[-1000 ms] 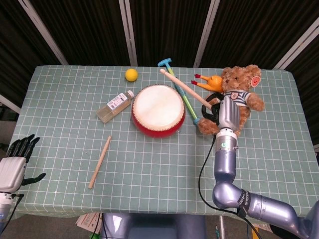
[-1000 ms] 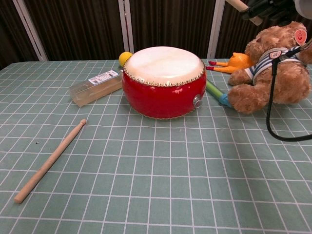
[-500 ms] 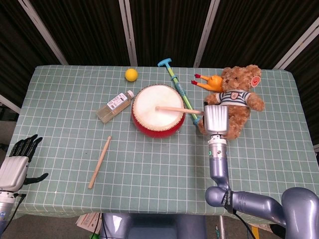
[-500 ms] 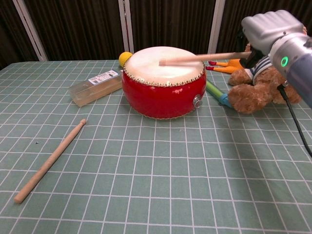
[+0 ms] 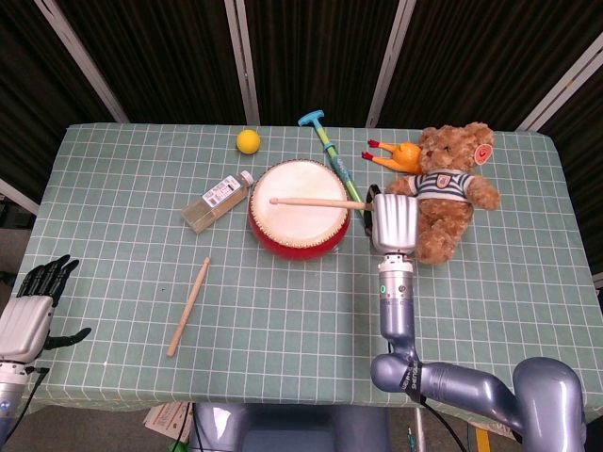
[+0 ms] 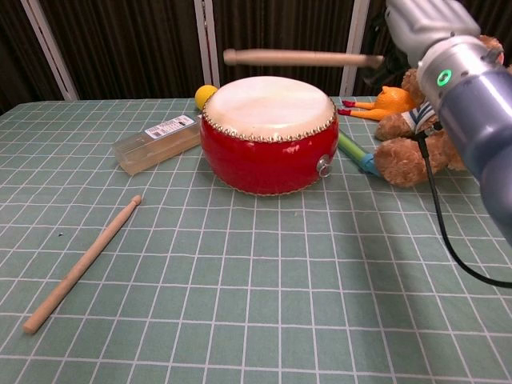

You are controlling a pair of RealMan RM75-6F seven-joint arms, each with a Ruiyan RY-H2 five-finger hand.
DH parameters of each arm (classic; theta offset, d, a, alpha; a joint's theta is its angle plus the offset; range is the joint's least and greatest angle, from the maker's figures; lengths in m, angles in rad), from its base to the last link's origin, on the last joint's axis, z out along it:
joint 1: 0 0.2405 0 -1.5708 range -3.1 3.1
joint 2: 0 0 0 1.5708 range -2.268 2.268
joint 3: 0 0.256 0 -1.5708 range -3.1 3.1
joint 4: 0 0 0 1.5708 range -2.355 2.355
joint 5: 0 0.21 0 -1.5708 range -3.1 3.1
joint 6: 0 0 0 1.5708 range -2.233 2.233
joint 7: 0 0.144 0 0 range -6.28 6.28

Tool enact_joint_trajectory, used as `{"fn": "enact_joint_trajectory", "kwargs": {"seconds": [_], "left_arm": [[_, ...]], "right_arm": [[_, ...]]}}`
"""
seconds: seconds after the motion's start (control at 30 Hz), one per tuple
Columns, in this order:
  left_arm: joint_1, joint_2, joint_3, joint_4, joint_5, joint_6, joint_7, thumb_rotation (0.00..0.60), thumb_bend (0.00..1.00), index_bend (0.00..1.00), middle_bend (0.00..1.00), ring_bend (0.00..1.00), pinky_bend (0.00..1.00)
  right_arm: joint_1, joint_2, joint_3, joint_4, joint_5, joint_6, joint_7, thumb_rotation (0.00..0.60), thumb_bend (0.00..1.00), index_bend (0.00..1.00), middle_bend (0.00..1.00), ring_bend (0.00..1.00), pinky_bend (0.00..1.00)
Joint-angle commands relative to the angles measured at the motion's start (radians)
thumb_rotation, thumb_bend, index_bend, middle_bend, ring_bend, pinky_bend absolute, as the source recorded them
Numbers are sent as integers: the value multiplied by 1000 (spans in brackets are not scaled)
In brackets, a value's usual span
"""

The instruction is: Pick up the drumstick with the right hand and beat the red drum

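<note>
The red drum [image 5: 300,209] [image 6: 267,136] with its pale skin stands mid-table. My right hand [image 5: 394,222] [image 6: 416,24] is just right of the drum and grips a wooden drumstick [image 5: 317,201] [image 6: 300,58]. The stick lies level, pointing left, and in the chest view it hovers clear above the drum skin. A second drumstick [image 5: 189,306] [image 6: 82,265] lies loose on the cloth, front left of the drum. My left hand [image 5: 31,311] hangs off the table's left front corner, fingers apart, holding nothing.
A teddy bear [image 5: 452,188] [image 6: 448,120] sits right of my right hand, with a rubber chicken [image 5: 396,153] on its left. A blue-green stick toy [image 5: 334,160] lies behind the drum. A clear bottle [image 5: 218,202] and a yellow ball [image 5: 248,141] are on the drum's left.
The right hand swung the drumstick down onto the drum skin, then lifted it off and shifted left. The stick now hovers level above the drum. The left hand stays put.
</note>
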Motion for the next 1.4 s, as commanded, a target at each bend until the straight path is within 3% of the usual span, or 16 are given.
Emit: {"fn": "enact_joint_trajectory", "kwargs": {"seconds": [0.03, 0.17, 0.4, 0.53, 0.63, 0.73, 0.9, 1.03, 1.13, 1.17, 1.2, 1.3, 1.4], "left_arm": [[0, 0, 0, -1, 1, 0, 2, 600, 0, 0, 0, 0, 0], [0, 1, 1, -4, -2, -1, 0, 600, 0, 0, 0, 0, 0], [1, 3, 2, -6, -2, 0, -2, 600, 0, 0, 0, 0, 0], [1, 4, 2, -7, -3, -2, -4, 600, 0, 0, 0, 0, 0], [0, 5, 2, -7, -4, -4, -6, 600, 0, 0, 0, 0, 0], [-1, 5, 1, -8, -8, -7, -11, 600, 0, 0, 0, 0, 0], [-2, 8, 1, -12, -12, -12, -16, 600, 0, 0, 0, 0, 0], [-2, 10, 1, -15, -14, -15, -22, 600, 0, 0, 0, 0, 0], [-4, 9, -1, -8, -11, -11, -12, 600, 0, 0, 0, 0, 0], [-4, 7, -1, -5, -8, -9, -9, 600, 0, 0, 0, 0, 0], [-4, 6, 0, -5, -7, -9, -10, 600, 0, 0, 0, 0, 0], [-4, 5, 1, -6, -8, -10, -12, 600, 0, 0, 0, 0, 0], [-3, 6, 3, -6, -1, -6, -11, 600, 0, 0, 0, 0, 0]], "right_arm": [[-26, 7, 70, -81, 25, 26, 65, 600, 648, 973, 1000, 1000, 932], [-50, 19, 128, -157, 79, 30, 112, 600, 648, 973, 1000, 1000, 932], [-91, 6, 358, -313, 283, 16, 307, 600, 648, 973, 1000, 1000, 932], [-91, 10, 392, -324, 315, 8, 337, 600, 649, 973, 1000, 1000, 932], [-75, 12, 378, -296, 320, 2, 319, 600, 650, 973, 1000, 1000, 932], [-53, 8, 347, -254, 304, 0, 291, 600, 649, 973, 1000, 1000, 932], [-5, -4, 223, -112, 199, -12, 216, 600, 651, 973, 1000, 1000, 932], [52, -20, 13, 119, 41, -48, 57, 600, 654, 973, 1000, 1000, 932], [87, -10, -229, 312, -126, -118, -163, 600, 655, 973, 1000, 1000, 932], [93, -11, -283, 354, -164, -140, -211, 600, 655, 973, 1000, 1000, 932], [91, -21, -304, 376, -176, -154, -221, 600, 655, 973, 1000, 1000, 932], [74, -60, -290, 396, -151, -161, -208, 600, 655, 972, 1000, 1000, 932], [66, -85, -228, 388, -123, -133, -179, 600, 656, 973, 1000, 1000, 932]]}}
